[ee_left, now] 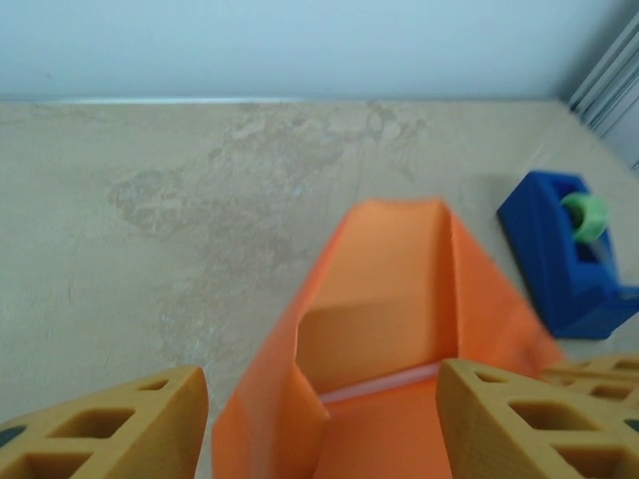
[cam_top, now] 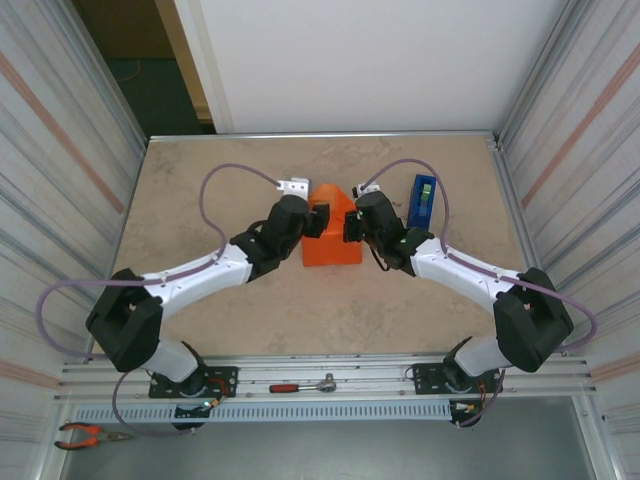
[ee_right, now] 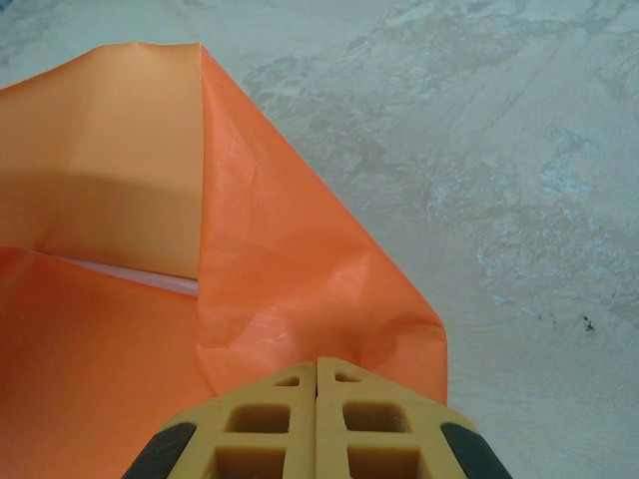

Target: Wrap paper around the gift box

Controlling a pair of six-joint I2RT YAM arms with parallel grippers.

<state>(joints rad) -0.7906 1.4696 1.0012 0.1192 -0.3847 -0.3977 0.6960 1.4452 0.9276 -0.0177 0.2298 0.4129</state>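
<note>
Looks like we're at the end-flap stage of the wrap. The bright orange sheet of thin paper point(cam_top: 333, 248) is already round the parcel, which sits mid-table on the beige stone-look tabletop point(cam_top: 200, 200), between the two wrists. In the left wrist view the far end is tucked in at the sides and rises into a tapering flap. A thin pale strip point(ee_left: 379, 384) shows at the crease (probably the gift box peeking out, but it's too small to be sure).

The left gripper point(ee_left: 321, 371) has its jaws apart and straddles the near part of the parcel. There's a sliver of table between one finger and the paper, so I'd say it isn't gripping anything.

The right gripper point(ee_right: 318, 367) has its fingers pressed flat together, tips right at the edge of a slanted side fold. I can't tell if any paper is pinched between them or if they're just pushing on it.

Next move, I reckon: crease that flap down against the end and keep it pinned. The blue plastic tape dispenser point(cam_top: 421, 200) stands just beside the parcel on the right.
</note>
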